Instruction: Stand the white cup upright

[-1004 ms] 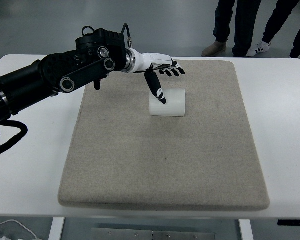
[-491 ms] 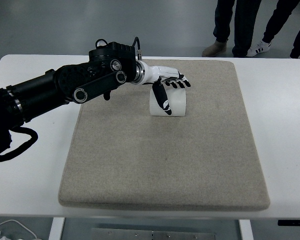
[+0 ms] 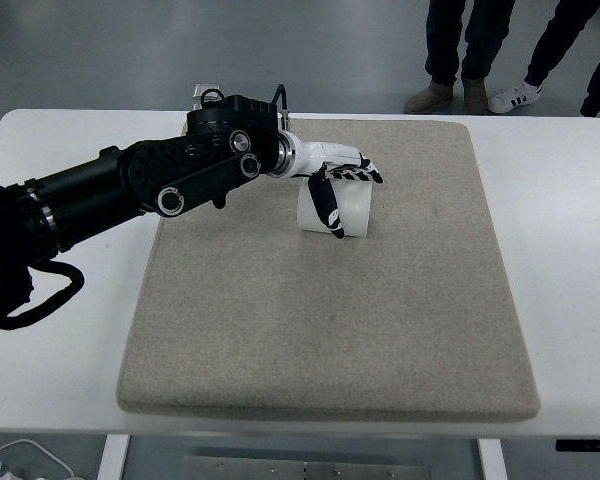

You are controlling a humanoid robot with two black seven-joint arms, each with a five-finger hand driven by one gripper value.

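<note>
White cup [image 3: 342,212] — lying on its side on the far half of the grey mat [image 3: 330,320], about on the mat's centre line, well short of its far edge. Which end of the cup is the mouth cannot be told from this view. Not yet upright.

Left hand [image 3: 335,180] — reaching in from the left of the mat, set over and against the cup. The four fingers [image 3: 365,173] lie extended along the cup's far upper side; the thumb [image 3: 327,205] drops down across its near face. The hand is thus partly closed around the cup, thumb opposed to fingers, though whether the grip is firm or only a light contact cannot be told. Judged purpose of this placement: bracketing the round body from both sides so it cannot roll off while being tipped onto its base.

Right hand — not in view.

White table [image 3: 560,260] — bears the mat.

Persons' legs [image 3: 500,50] — standing beyond the table's far edge.
</note>
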